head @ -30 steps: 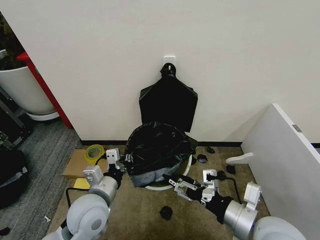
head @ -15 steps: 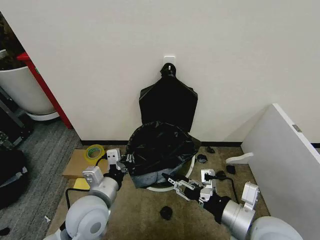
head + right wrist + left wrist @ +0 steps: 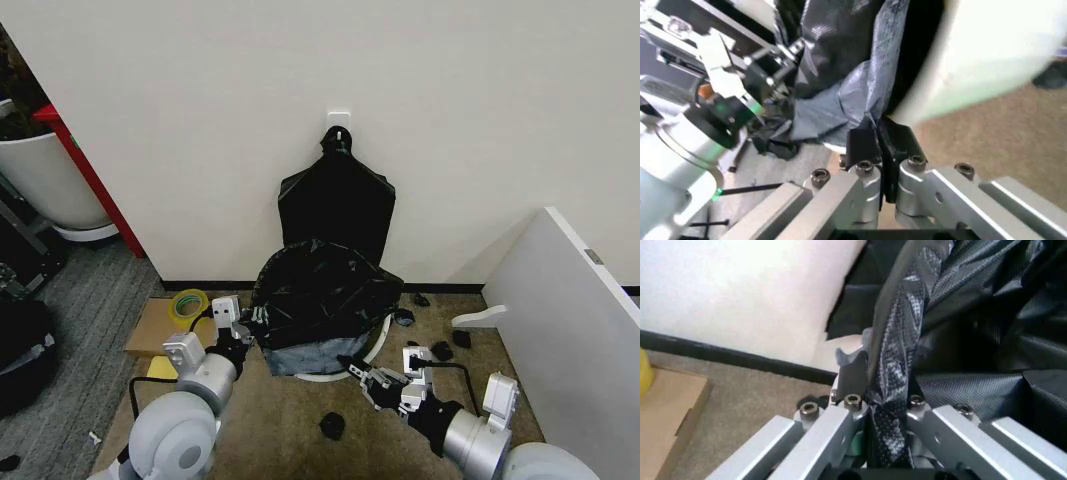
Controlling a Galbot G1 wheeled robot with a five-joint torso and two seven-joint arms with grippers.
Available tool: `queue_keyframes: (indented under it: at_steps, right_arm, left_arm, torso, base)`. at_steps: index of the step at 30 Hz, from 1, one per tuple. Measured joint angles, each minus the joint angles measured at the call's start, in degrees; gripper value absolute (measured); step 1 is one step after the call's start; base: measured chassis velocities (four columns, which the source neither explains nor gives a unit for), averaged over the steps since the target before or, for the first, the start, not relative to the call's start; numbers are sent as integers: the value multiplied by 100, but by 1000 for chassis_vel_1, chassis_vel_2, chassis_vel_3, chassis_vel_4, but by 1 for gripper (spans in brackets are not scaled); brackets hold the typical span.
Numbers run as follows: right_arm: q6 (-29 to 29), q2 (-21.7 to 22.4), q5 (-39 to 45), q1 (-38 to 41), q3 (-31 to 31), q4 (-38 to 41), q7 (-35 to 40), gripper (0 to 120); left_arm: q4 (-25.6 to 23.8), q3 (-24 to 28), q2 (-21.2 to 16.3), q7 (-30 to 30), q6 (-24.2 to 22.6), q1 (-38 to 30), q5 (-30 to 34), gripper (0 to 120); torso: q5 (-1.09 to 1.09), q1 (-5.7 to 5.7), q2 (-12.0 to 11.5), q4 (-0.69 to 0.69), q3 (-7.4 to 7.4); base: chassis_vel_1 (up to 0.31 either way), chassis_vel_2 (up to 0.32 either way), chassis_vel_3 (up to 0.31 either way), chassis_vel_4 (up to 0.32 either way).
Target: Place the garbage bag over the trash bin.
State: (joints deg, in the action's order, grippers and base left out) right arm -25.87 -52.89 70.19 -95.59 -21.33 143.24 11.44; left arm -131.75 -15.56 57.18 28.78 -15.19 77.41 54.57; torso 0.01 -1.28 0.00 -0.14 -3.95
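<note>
- Bag [image 3: 318, 305] is draped over the bin [image 3: 340, 368], by the wall on the carpet; it is not yet over the front right rim, and bin's bare rim and side show there.
- Left gripper [image 3: 247, 325] at bag's left edge, jaws clamped on a fold of film.
- Right gripper [image 3: 368, 376] low at bin's front right, jaws nearly closed, pinching a thin bit of bag.
- Judgement: mostly done; hem needs pulling down evenly, then release.
</note>
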Motion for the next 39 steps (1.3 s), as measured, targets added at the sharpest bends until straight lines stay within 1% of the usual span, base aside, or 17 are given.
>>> queue_keyframes:
  at_steps: [8,11,17,20,24,28,31,35,39]
  right_arm:
    - [-16,51,-237,-377,47,0,28,0]
    - [-69,59,-269,-389,60,0,65,0]
    - [-91,57,-342,-236,127,0,128,0]
    - [-55,-34,-599,-27,236,-53,101,0]
    - [-26,-78,-837,45,322,-186,10,0]
    - [6,-140,-1152,129,518,-308,-66,0]
    - [-9,-176,-1371,176,586,-376,-96,0]
    - [-27,-161,-1986,125,791,-541,-243,0]
    - [38,-202,-2202,255,891,-713,-232,0]
  left_arm:
    - [31,-73,-29,156,-1,-13,271,1]
    - [56,-71,-24,200,12,-40,303,1]
    - [-18,-85,-48,364,2,-71,670,1]
    - [-97,-88,-77,430,-69,-81,917,1]
    - [-118,-92,-74,481,-72,-74,1038,1]
    - [-202,-71,-32,586,-117,-63,1370,1]
    - [-226,-41,-6,610,-130,-58,1413,1]
    - [-255,-40,28,669,-125,-55,1531,1]
    - [-320,-47,19,713,-196,-20,1634,1]
  torso:
    - [0,0,0,0,0]
    - [0,0,0,0,0]
    - [0,0,0,0,0]
    - [0,0,0,1,0]
    - [0,0,0,0,0]
    - [0,0,0,0,0]
    - [0,0,0,0,0]
    - [-1,0,0,0,0]
    - [0,0,0,0,0]
  base:
    - [0,0,0,0]
    - [0,0,0,0]
    - [0,0,0,0]
    - [0,0,0,0]
    - [0,0,0,0]
    - [0,0,0,0]
    - [0,0,0,0]
    - [0,0,0,0]
    - [0,0,0,0]
